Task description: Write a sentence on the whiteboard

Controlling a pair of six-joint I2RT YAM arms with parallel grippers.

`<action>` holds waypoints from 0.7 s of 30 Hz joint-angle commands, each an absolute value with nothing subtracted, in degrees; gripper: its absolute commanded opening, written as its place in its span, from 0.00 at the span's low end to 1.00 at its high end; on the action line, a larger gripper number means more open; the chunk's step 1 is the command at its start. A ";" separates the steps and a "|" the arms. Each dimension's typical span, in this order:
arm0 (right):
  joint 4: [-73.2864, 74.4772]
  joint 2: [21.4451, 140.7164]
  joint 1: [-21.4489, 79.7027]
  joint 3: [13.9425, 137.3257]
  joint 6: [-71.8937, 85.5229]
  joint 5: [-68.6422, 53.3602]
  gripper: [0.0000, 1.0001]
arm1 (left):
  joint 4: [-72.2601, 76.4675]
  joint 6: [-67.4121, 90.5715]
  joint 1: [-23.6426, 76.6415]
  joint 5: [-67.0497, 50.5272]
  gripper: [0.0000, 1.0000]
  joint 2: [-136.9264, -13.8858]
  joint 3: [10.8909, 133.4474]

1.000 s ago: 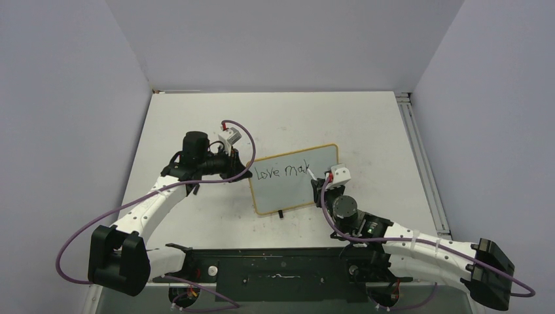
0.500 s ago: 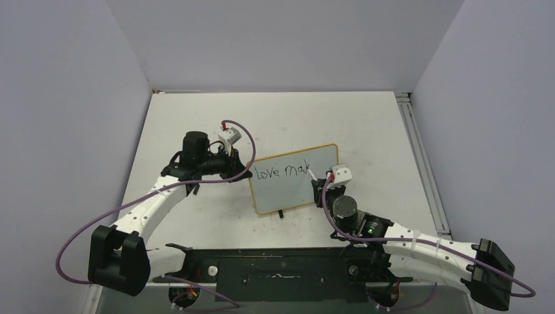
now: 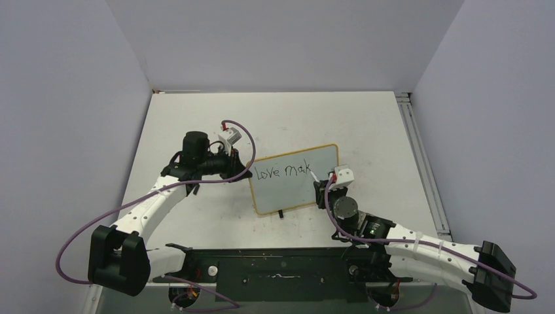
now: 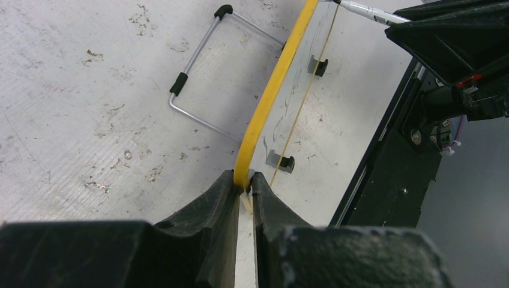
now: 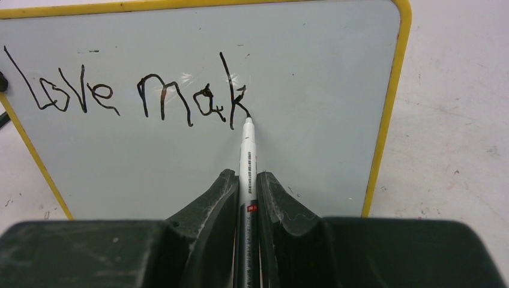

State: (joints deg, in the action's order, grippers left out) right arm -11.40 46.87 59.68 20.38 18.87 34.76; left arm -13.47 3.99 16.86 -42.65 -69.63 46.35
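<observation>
Handwriting on my feed reads "Love mak": the sentence (image 5: 162,102) runs in thin black strokes across the upper part of the whiteboard (image 5: 312,156), whose pale, glossy face is bordered by a rounded yellow frame. The board stands propped at mid-table, between the two arms, on the scuffed white table (image 3: 366,124). My left gripper (image 4: 242,183) has its black fingers clamped on the frame's left edge. My right gripper (image 5: 247,180) is closed tight around a slim white marker (image 5: 248,153), its dark tip touching the surface at the foot of the "k". From the left wrist I make out two small black feet (image 4: 287,162) along the bottom of the near face, and a bent wire stand (image 4: 178,84) with black sleeves lying on the table on the far side.
</observation>
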 commanded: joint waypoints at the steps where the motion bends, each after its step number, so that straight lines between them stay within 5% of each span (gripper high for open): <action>1: -10.83 44.26 60.13 20.19 18.89 36.51 0.05 | -14.23 2.99 16.96 -41.41 0.00 -68.82 48.25; 21: -17.24 46.35 59.16 20.59 14.00 35.92 0.05 | -14.23 2.91 16.96 -41.31 0.00 -68.98 48.24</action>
State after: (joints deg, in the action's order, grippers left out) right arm -13.32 45.87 59.66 20.32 15.22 35.70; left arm -13.50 3.99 16.86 -42.65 -69.63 46.35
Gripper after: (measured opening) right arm 0.150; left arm 0.104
